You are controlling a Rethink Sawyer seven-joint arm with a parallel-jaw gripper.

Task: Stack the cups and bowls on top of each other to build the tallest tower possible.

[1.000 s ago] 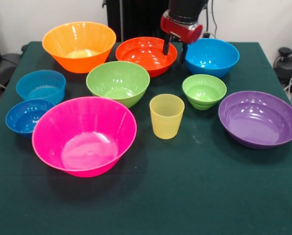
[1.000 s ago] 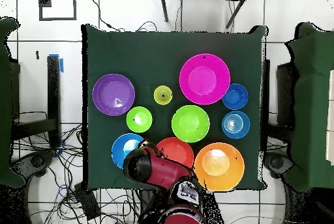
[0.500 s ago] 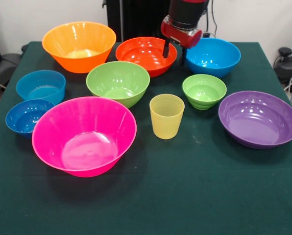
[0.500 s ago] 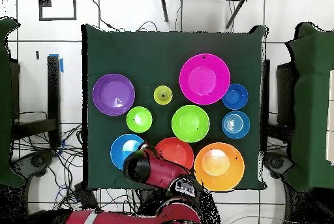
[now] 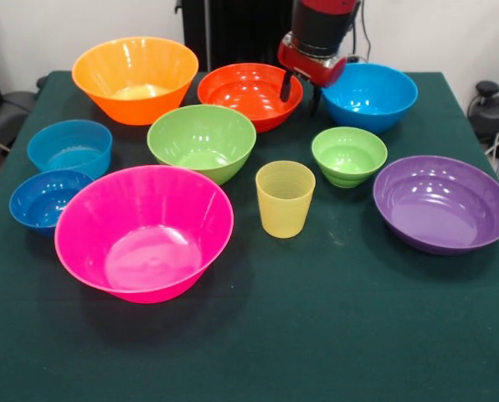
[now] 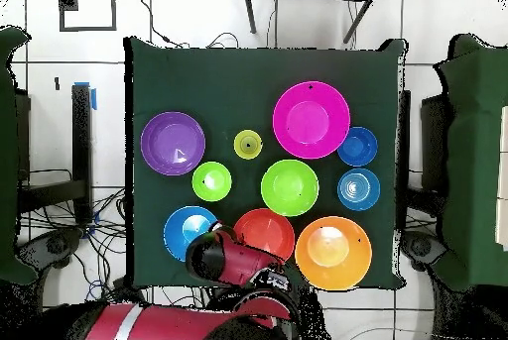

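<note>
All pieces stand apart on the green table; no tower shows. The yellow cup (image 5: 285,198) (image 6: 248,144) stands upright at the middle. Round it are the medium green bowl (image 5: 202,138), small green bowl (image 5: 348,155), red-orange bowl (image 5: 249,92), blue bowl (image 5: 368,96), orange bowl (image 5: 135,75), pink bowl (image 5: 143,230) and purple bowl (image 5: 442,203). My gripper (image 5: 300,94) (image 6: 213,245) hangs open and empty above the gap between the red-orange and blue bowls, at the table's far side.
A light-blue straight-sided bowl (image 5: 69,146) and a small dark-blue bowl (image 5: 47,198) sit at the left. The table's near part (image 5: 316,335) holds nothing. Cables and chairs lie round the table (image 6: 149,68) in the overhead view.
My gripper has come down a little and drawn back toward the robot's base, still open. The blue bowl seems to have shifted slightly to the right in the front view.
</note>
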